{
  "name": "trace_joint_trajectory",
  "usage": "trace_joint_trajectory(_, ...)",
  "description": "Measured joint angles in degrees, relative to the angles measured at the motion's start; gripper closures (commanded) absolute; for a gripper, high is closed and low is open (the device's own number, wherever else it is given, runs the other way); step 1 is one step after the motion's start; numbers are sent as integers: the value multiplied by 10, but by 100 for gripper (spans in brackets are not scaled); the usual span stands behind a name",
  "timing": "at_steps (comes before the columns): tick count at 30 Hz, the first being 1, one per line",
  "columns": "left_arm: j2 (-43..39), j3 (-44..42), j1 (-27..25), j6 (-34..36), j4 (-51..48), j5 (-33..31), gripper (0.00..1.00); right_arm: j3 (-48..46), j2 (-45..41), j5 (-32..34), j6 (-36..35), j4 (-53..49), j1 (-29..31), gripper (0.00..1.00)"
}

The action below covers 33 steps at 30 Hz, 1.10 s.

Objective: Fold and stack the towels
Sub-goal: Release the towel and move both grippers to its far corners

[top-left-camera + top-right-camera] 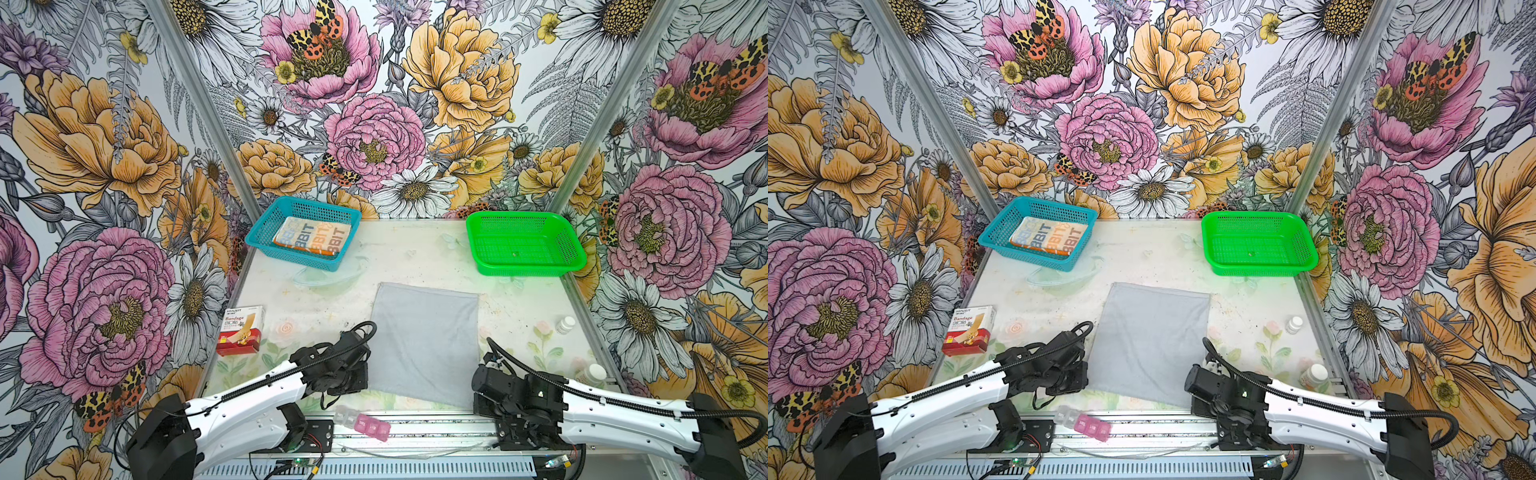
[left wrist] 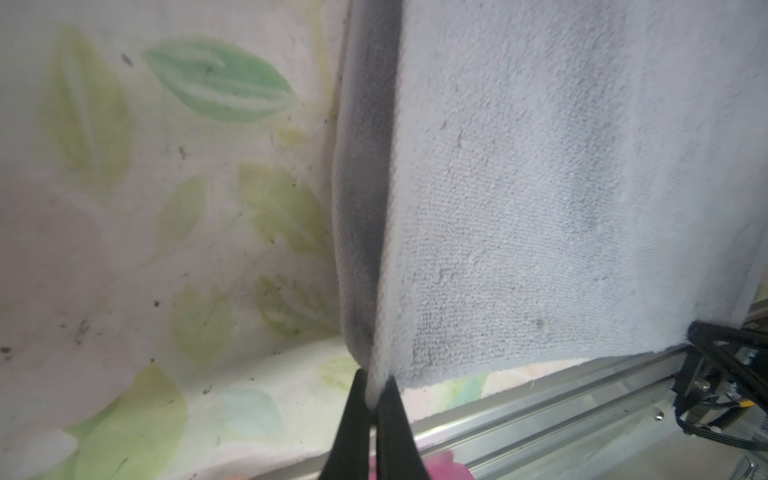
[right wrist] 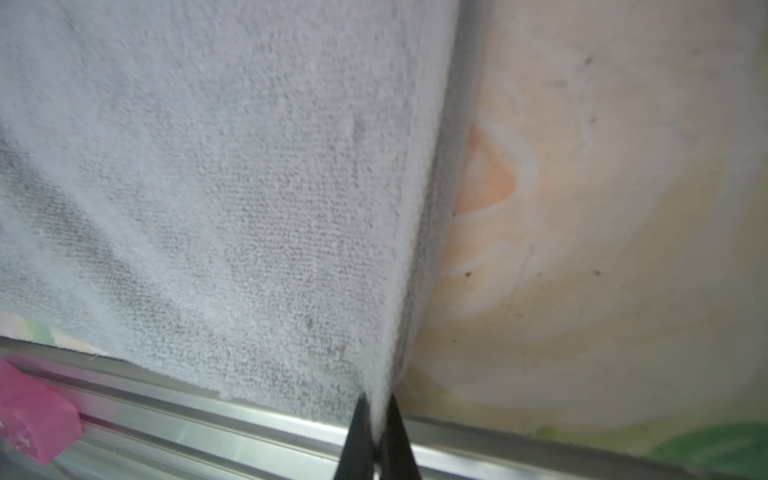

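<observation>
A plain pale grey-white towel [image 1: 424, 340] [image 1: 1150, 336] lies spread flat in the middle of the table in both top views. My left gripper [image 2: 374, 388] is shut on its near left corner, and the cloth [image 2: 540, 187] rises in a fold from the jaws. My right gripper [image 3: 377, 409] is shut on the near right corner of the same towel [image 3: 228, 187]. A folded striped towel with "RABBIT" lettering [image 1: 311, 236] [image 1: 1048, 237] lies in the blue basket [image 1: 266, 224] [image 1: 1000, 226] at the back left. In the top views both grippers' fingertips are hidden under the wrists.
An empty green basket [image 1: 573, 249] [image 1: 1304, 249] stands at the back right. A bandage box [image 1: 241, 330] sits at the left edge. Two white bottles [image 1: 566, 325] [image 1: 592, 374] stand on the right. A pink pill box [image 1: 368, 424] rests on the front rail.
</observation>
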Motion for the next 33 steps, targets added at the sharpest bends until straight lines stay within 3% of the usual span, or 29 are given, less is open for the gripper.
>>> trace_joint_trajectory(7, -16, 53, 3, 6, -24, -12, 100, 75, -2, 18, -30, -19, -27, 100)
trace_joint_trajectory(15, 39, 135, 84, 76, -25, -12, 100, 123, 4, 26, -125, -20, -166, 100)
trace_joint_trajectory(22, 133, 224, 182, 170, -9, 17, 100, 184, 85, 20, -244, -19, -299, 100)
trace_joint_trajectory(33, 325, 381, 232, 257, 38, 59, 100, 264, 205, -14, -412, 13, -463, 100)
